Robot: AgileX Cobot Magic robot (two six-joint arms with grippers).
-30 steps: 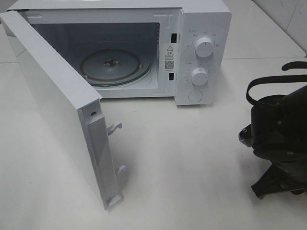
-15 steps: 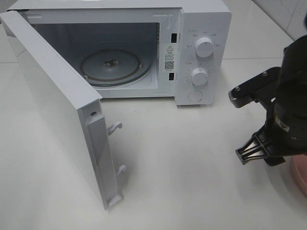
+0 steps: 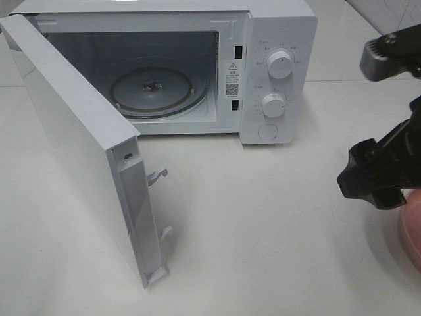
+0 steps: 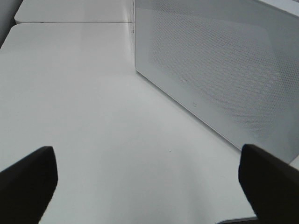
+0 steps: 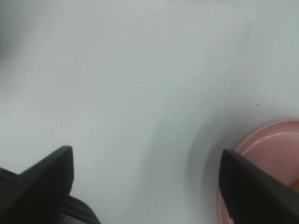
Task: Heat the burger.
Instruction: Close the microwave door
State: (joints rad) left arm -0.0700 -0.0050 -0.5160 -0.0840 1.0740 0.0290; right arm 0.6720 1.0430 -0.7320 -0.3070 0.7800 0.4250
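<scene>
Two claws gape wide, both empty: left claw [image 4: 145, 186] beside the microwave [image 4: 219, 65] door, right claw [image 5: 145, 186] over white bench [image 5: 140, 70] near a pink plate [image 5: 273, 149]; burger unseen.

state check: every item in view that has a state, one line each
microwave door: swung wide open
turntable: bare, nothing on it
pink plate: on the table, mostly out of frame
left gripper: open, empty
right gripper: open, empty, above the table beside the plate

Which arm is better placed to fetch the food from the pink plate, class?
Probably the right: its open gripper hangs beside the pink plate. The left gripper faces the microwave door, away from it.
</scene>
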